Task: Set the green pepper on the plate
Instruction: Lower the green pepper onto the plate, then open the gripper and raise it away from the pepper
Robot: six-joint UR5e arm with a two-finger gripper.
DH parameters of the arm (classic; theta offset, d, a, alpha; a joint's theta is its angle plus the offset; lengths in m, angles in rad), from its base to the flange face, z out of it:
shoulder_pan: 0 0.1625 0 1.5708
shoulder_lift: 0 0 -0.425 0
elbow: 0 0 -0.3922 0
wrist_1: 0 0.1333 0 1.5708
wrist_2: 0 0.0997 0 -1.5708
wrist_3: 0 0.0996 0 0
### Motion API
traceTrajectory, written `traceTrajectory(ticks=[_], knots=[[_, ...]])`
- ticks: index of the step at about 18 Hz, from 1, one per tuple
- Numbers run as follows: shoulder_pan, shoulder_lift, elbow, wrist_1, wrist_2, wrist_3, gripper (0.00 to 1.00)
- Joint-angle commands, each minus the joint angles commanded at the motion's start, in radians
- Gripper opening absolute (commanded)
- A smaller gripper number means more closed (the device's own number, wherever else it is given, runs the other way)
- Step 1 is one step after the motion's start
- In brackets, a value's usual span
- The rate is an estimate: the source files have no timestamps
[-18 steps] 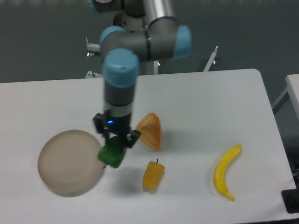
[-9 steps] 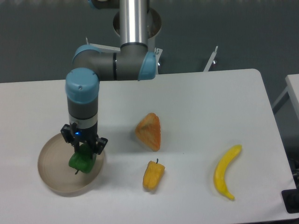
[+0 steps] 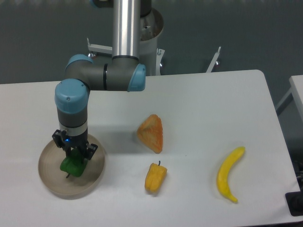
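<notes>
I am holding the green pepper (image 3: 72, 164) tight in my gripper (image 3: 74, 158) right over the middle of the plate (image 3: 97, 166) at the near left, and I am thinking I should let go gently so it won't roll.

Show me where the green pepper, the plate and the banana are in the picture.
green pepper (image 3: 72, 165), fixed camera view, on its glossy body below the tool.
plate (image 3: 49, 180), fixed camera view, on its bare front-left rim.
banana (image 3: 226, 176), fixed camera view, on its curved middle.
</notes>
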Motion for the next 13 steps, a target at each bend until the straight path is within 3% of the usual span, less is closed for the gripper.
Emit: traceTrajectory(ticks=[8,11,13], knots=[[0.000,0.000,-0.006,0.002,-0.002,0.000,0.37],[0.000,0.002,-0.008,0.000,-0.003,0.002,0.50],[0.000,0.003,-0.008,0.000,-0.003,0.002,0.66]])
